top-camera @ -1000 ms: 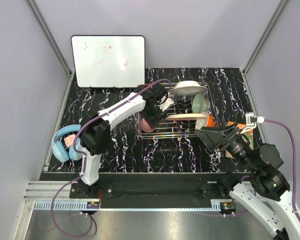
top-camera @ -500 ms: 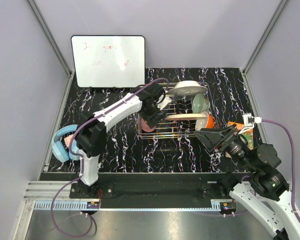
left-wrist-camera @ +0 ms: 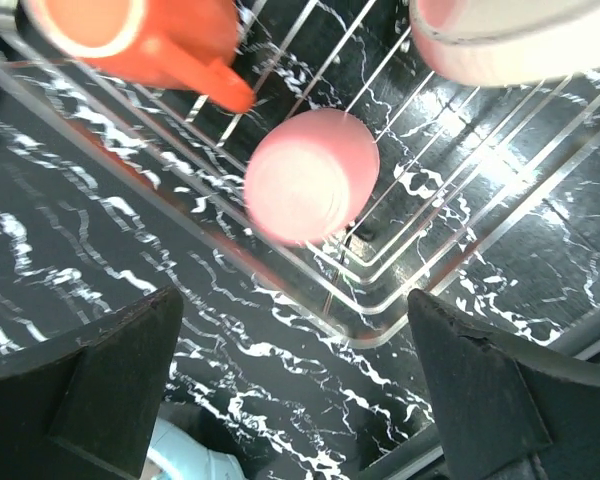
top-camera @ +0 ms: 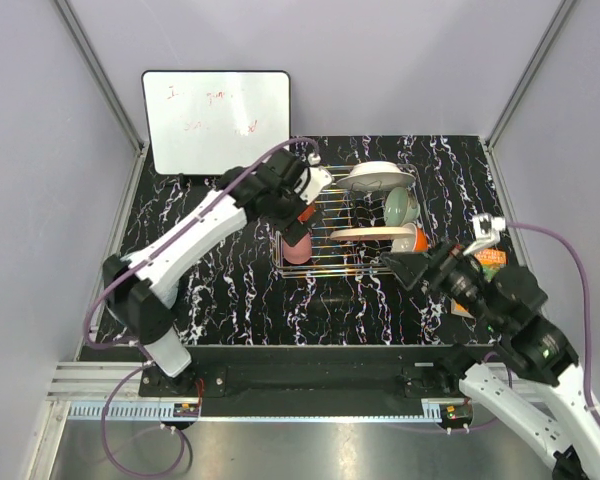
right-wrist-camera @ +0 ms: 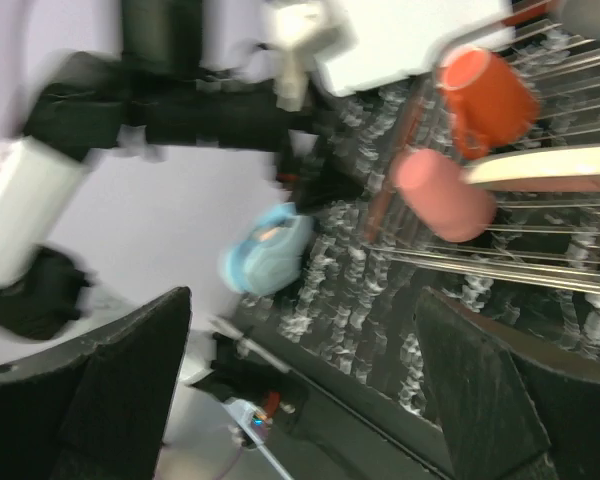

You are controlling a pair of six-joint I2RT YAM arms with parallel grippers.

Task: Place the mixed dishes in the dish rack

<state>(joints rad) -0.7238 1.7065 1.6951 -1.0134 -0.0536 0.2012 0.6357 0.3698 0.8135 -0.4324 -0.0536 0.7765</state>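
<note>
Left wrist: pincer above pink cup

Left hand, right hand: wide, empty.

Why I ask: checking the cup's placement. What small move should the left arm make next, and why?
Probably lift the left gripper clear and back toward its base: its jaws stand open and empty above the pink cup, which sits in the dish rack's corner, touching neither finger.

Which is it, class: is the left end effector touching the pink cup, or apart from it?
Apart. In the left wrist view, the open left end effector sits clear of the pink cup, with black tabletop showing between them.
</note>
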